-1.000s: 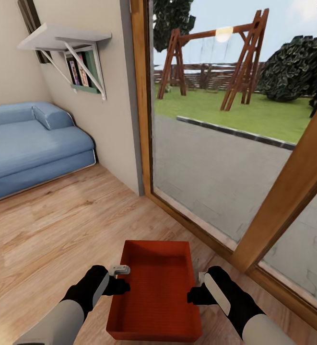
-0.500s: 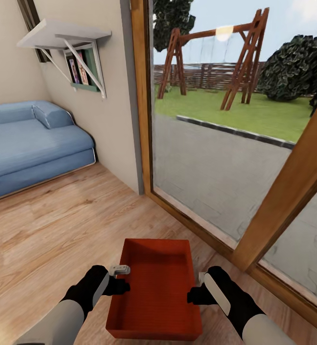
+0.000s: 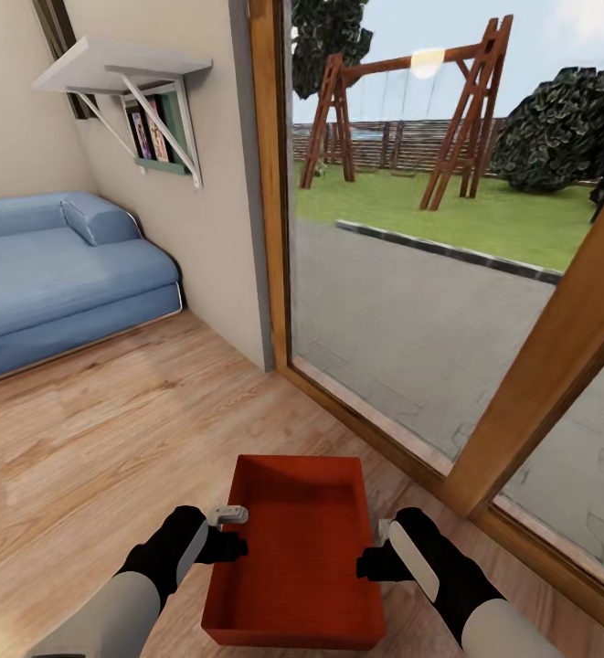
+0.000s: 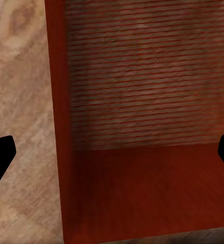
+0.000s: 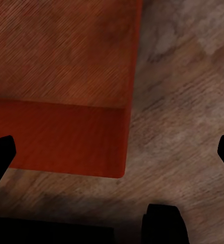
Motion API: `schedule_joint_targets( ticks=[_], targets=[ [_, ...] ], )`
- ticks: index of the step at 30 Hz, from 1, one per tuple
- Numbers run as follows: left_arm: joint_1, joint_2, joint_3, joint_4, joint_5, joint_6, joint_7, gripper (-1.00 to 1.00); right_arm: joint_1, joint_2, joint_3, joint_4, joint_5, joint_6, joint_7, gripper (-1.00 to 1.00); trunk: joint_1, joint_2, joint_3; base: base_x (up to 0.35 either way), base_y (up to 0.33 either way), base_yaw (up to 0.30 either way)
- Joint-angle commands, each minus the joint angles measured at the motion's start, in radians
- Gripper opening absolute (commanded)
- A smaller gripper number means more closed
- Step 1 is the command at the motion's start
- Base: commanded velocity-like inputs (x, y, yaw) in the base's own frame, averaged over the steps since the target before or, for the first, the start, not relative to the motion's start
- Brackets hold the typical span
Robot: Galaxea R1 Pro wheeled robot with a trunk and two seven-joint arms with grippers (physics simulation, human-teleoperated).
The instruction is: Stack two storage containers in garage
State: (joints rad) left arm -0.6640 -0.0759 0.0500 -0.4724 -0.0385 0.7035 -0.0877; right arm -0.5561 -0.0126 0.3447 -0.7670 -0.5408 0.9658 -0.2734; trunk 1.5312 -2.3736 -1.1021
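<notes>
The left gripper [image 3: 233,546] sits at the left long wall of a red-orange storage container [image 3: 294,557], and the right gripper [image 3: 367,564] sits at its right long wall. In the head view the black tips touch the walls, but I cannot tell if either gripper is clenched on the wall or just pressed against it. In both wrist views the two black fingertips [image 4: 0,155] stand far apart at the edges of the picture, so the jaws look spread wide. The container is between the two arms, low and close to the robot, above the light wood-plank floor [image 3: 110,429] of the living room. Nothing is inside it; the bottom is bare and red. The head view shows the room around it: a blue sofa [image 3: 55,274] by the beige wall, a white shelf [image 3: 123,73] above it, and a big wood-framed glass door [image 3: 411,274] with a wooden swing frame [image 3: 402,110] on the grass outside. The left wrist view looks down into the container [image 4: 142,127] and shows its ribbed bottom and one wall. The right wrist view shows an outside corner of the container [image 5: 66,101] with wood floor beside it.
</notes>
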Motion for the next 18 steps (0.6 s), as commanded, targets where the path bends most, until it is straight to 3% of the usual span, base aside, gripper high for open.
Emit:
schedule_joint_targets(
  ticks=[1,18],
  targets=[
    [0.000,-0.001,0.005,-0.002,-0.004,0.005,-0.005,1.00,-0.001,-0.001,0.005,-0.001,-0.011,0.002,-0.009,1.00,0.000,0.000,-0.001,0.000,0.000,0.000],
    [0.000,-0.001,0.005,-0.002,-0.004,0.005,-0.004,1.00,-0.001,-0.001,0.005,-0.001,-0.011,0.002,-0.009,1.00,0.000,0.000,-0.001,0.000,0.000,0.000]
  ],
)
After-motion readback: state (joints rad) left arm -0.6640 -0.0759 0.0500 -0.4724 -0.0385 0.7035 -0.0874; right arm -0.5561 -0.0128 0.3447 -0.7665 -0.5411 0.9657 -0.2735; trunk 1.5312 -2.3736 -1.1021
